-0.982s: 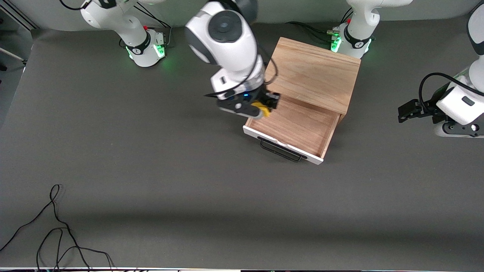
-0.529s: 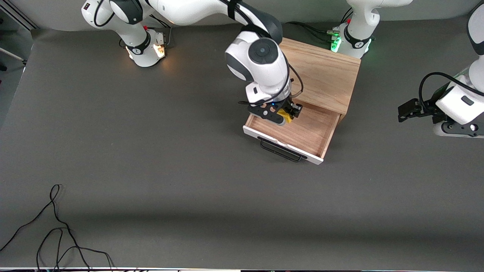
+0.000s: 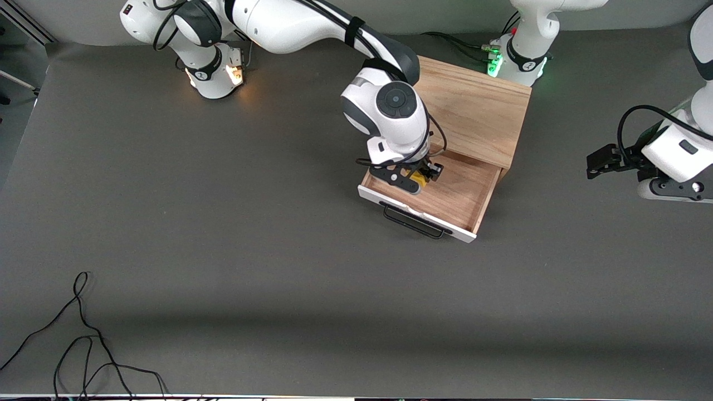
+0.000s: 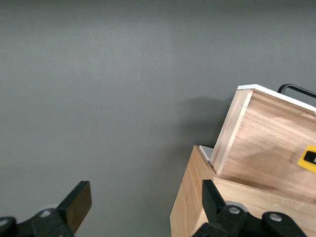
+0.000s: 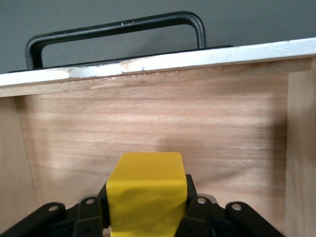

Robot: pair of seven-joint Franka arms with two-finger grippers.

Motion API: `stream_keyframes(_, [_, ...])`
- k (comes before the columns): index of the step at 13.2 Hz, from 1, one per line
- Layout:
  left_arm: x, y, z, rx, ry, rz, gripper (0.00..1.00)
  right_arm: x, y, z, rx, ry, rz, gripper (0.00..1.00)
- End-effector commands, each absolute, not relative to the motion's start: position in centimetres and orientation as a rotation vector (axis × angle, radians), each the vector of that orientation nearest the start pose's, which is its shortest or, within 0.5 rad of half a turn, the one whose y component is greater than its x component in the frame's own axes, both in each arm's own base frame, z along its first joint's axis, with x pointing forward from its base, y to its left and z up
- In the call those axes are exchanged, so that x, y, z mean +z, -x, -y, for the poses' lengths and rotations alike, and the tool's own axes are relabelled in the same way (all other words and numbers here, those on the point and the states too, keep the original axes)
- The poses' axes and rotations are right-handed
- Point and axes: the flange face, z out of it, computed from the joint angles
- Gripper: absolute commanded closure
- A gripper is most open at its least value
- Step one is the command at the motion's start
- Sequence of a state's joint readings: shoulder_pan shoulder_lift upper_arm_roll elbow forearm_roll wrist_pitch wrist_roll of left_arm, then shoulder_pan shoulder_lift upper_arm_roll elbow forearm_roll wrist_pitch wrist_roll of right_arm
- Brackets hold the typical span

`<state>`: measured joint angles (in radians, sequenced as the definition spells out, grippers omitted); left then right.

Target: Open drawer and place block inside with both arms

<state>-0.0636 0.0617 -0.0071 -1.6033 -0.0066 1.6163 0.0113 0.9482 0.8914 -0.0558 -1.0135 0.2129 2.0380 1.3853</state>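
The drawer [image 3: 445, 192] stands pulled out of the light-wood cabinet [image 3: 470, 108], its white front panel and black wire handle [image 3: 415, 221] toward the front camera. My right gripper [image 3: 421, 177] is down inside the drawer, shut on the yellow block [image 3: 419, 177]. In the right wrist view the block [image 5: 145, 195] sits between the fingers, with the drawer's front wall [image 5: 153, 118] and the handle [image 5: 116, 30] ahead of it. My left gripper [image 3: 599, 163] waits open and empty over the table at the left arm's end; its view shows the cabinet's side [image 4: 190, 202] and the block [image 4: 308, 159].
A loose black cable [image 3: 78, 334] lies on the grey table near the front camera at the right arm's end. The arm bases [image 3: 214, 67] stand along the table's edge farthest from the front camera.
My right gripper has carried the block from over the drawer's rim to over its middle and lowered it into the drawer. The left arm has not moved.
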Motion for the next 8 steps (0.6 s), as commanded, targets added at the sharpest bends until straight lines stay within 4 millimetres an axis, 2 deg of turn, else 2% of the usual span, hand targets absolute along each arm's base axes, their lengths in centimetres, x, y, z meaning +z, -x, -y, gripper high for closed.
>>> stream_keyframes(1, [58.01,-56.41,4.25,0.091,3.127,-0.166,0.00,31.43,-47.15,-64.05,0.089,2.852,-0.786,0.54])
stream_keyframes(4, [58.20,-56.46,3.91,0.079,3.128,-0.157,0.00,30.85,-47.03,-64.08,0.092,2.861,-0.788,0.41])
stream_keyframes(5, [58.19,-56.44,3.99,0.081,3.128,-0.159,0.00,30.96,-46.82,-64.21,0.093,2.862,-0.784,0.16])
stream_keyframes(6, [58.28,-56.46,4.08,0.077,3.128,-0.159,0.00,31.06,-46.34,-64.55,0.090,2.867,-0.771,0.00])
stream_keyframes(8, [58.16,-56.53,4.07,0.081,3.126,-0.159,0.00,31.42,-46.47,-64.46,0.078,2.867,-0.768,0.00])
